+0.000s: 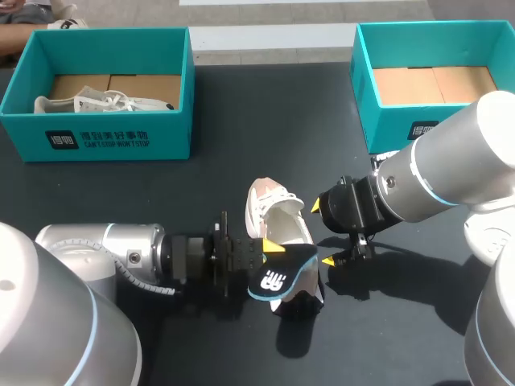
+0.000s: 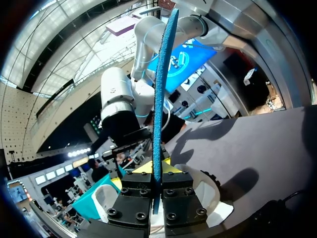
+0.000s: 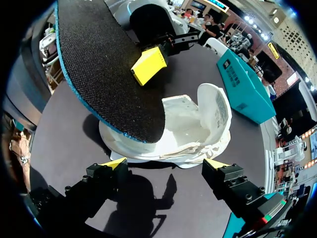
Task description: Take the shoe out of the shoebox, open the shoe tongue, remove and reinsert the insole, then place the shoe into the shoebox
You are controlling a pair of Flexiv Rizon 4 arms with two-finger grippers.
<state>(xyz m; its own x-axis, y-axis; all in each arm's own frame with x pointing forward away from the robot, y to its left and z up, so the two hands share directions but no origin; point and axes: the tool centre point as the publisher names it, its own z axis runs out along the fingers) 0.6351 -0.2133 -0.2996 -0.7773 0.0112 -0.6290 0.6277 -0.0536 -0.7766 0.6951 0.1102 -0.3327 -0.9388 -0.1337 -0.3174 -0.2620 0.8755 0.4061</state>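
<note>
A white shoe (image 1: 278,211) lies on the dark table, mid-table, its opening facing up. My left gripper (image 1: 275,248) is shut on a black insole with a blue edge (image 1: 283,277), held just above the near end of the shoe. In the left wrist view the insole (image 2: 159,99) stands edge-on between the closed fingers (image 2: 157,171), with the shoe (image 2: 200,182) below. My right gripper (image 1: 322,234) stands open just right of the shoe. In the right wrist view the shoe (image 3: 198,124) lies ahead of the wide-apart fingers (image 3: 165,163), and the insole (image 3: 104,64) hangs over its far part.
A teal shoebox (image 1: 105,133) at the back left holds another white shoe (image 1: 96,102). A second teal shoebox (image 1: 366,80) at the back right shows only its cardboard floor. The back left box (image 3: 242,84) appears beyond the shoe in the right wrist view.
</note>
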